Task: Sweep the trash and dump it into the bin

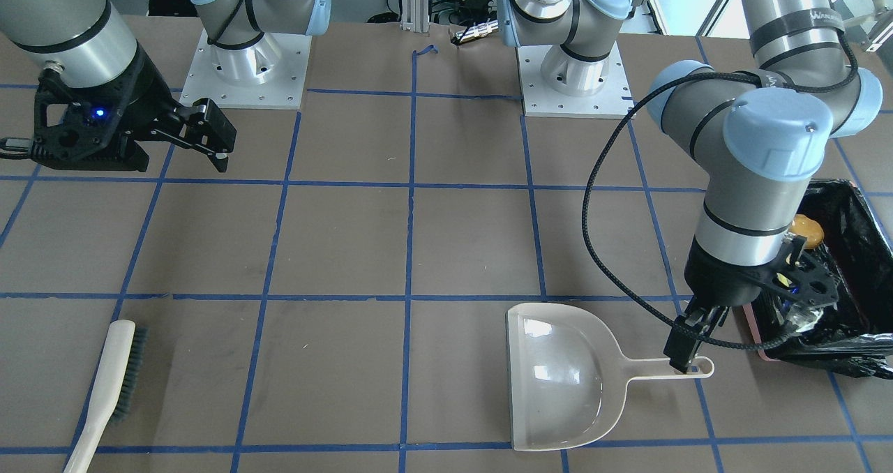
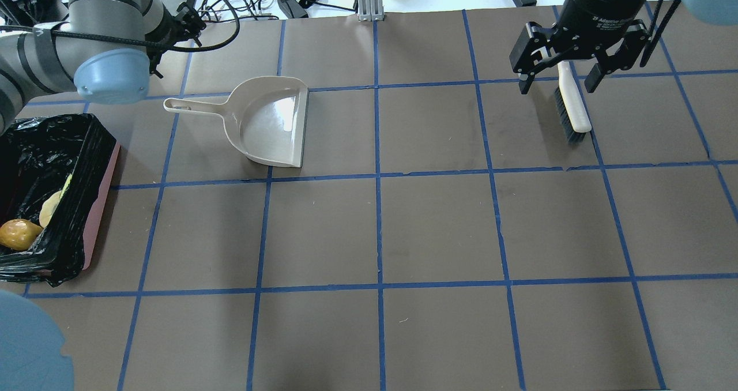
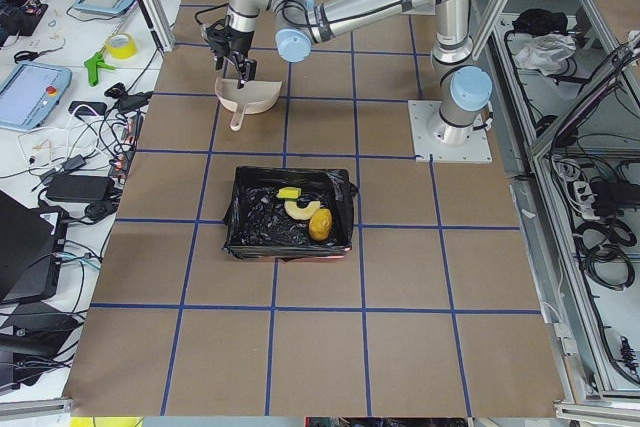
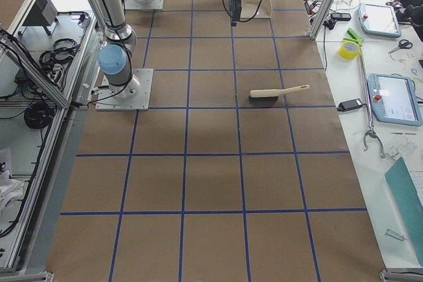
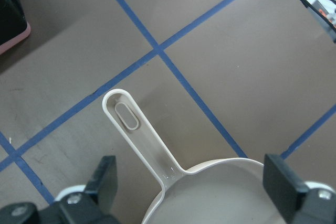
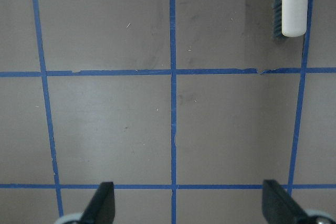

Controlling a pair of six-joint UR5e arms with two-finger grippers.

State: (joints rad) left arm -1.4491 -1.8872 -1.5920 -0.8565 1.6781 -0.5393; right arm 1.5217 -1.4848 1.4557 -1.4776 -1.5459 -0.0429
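Note:
The pink bin (image 2: pixel 99 218) with its black bag stands at the table's left end, also in the exterior left view (image 3: pixel 240 237). In it lie the golden-brown lump (image 2: pixel 17 233), the tan croissant (image 2: pixel 51 206) and the yellow-green wedge (image 3: pixel 289 193). The beige dustpan (image 2: pixel 271 120) lies empty on the table. My left gripper (image 5: pixel 194 182) is open well above the dustpan's handle (image 5: pixel 142 140), not touching it; it also shows in the front view (image 1: pixel 687 351). My right gripper (image 2: pixel 562 68) is open and empty, raised above the table near the brush (image 2: pixel 571 102).
The brush (image 1: pixel 111 389) lies flat near the table's far edge, and its tip shows in the right wrist view (image 6: pixel 291 3). The brown table (image 2: pixel 438 229) carries a grid of blue tape. Both arm bases (image 1: pixel 244 61) stand at the robot's side.

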